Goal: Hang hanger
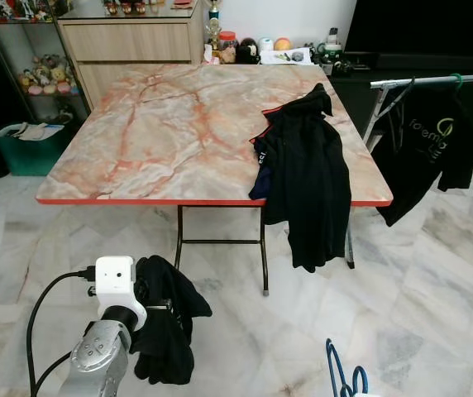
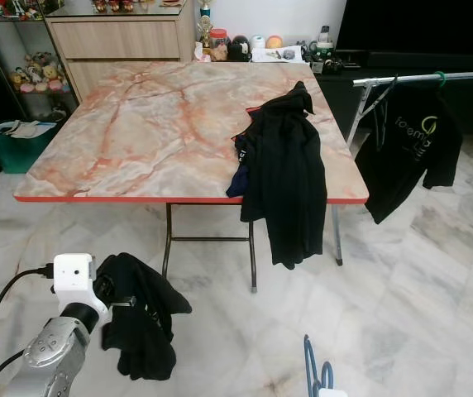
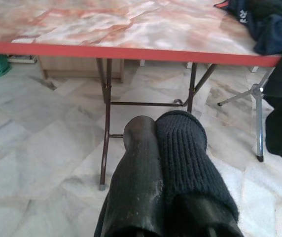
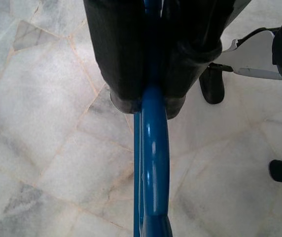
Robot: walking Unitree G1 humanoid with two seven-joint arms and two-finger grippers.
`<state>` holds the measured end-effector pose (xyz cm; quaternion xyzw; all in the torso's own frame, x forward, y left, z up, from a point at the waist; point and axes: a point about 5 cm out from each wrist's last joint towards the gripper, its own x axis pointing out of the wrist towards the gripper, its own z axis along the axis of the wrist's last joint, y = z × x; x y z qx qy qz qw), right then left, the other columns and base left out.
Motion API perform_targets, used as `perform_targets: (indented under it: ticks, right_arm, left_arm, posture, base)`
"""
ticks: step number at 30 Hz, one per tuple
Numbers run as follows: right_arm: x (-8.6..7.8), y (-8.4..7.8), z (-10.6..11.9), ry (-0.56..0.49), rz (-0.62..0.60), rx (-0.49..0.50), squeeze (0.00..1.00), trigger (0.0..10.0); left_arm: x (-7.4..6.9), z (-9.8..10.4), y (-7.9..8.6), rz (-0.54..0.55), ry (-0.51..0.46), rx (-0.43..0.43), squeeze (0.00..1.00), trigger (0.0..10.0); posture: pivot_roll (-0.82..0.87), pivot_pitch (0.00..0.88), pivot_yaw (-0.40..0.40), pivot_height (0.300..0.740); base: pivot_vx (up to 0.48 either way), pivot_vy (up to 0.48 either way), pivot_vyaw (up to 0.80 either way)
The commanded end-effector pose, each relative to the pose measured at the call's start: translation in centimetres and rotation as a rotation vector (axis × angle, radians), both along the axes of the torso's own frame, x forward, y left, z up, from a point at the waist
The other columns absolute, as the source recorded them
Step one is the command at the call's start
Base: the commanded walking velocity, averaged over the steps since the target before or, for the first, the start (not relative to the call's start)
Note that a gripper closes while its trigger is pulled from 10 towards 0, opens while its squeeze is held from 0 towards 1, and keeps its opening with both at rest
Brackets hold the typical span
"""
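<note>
The right gripper (image 4: 148,101) has its fingers clamped on the blue hanger (image 4: 153,163), held at about table-top height, ready to receive clothing. The left gripper (image 3: 163,133) has its fingers closed on a black garment (image 1: 166,318), probably next onto the hanger. The rail (image 1: 435,80) beyond the table (image 1: 179,141) already carries a black shirt (image 1: 431,145).
</note>
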<state>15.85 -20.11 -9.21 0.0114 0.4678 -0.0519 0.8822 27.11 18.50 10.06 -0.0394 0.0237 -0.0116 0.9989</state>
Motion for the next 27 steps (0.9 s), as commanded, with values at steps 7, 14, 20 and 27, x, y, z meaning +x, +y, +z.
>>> perform_targets:
  ticks: [7,14,20,27]
  right_arm:
    - [0.3,1.1,0.0,-0.002,-0.003,0.015,0.00,10.0]
    - [0.8,2.1,0.0,-0.009,0.006,0.022,0.00,10.0]
    - [1.1,3.1,0.0,-0.010,0.017,0.025,0.00,10.0]
    - [1.7,3.8,0.3,-0.021,0.027,0.025,0.00,10.0]
  left_arm:
    - [0.0,0.8,-0.1,-0.003,-0.040,0.001,0.00,10.0]
    - [0.0,0.9,-0.2,0.001,-0.046,-0.004,0.00,10.0]
    - [0.0,1.1,-0.2,0.000,-0.054,-0.007,0.00,10.0]
    - [2.1,9.0,-1.1,-0.106,-0.301,0.059,0.00,10.0]
  posture:
    - [0.03,0.059,0.047,0.740]
    - [0.03,0.061,0.041,0.740]
    - [0.03,0.062,0.038,0.740]
    - [0.05,0.063,0.030,0.740]
  base:
    - [0.394,0.000,0.00]
    - [0.428,0.000,0.00]
    - [0.429,0.000,0.00]
    - [0.456,0.000,0.00]
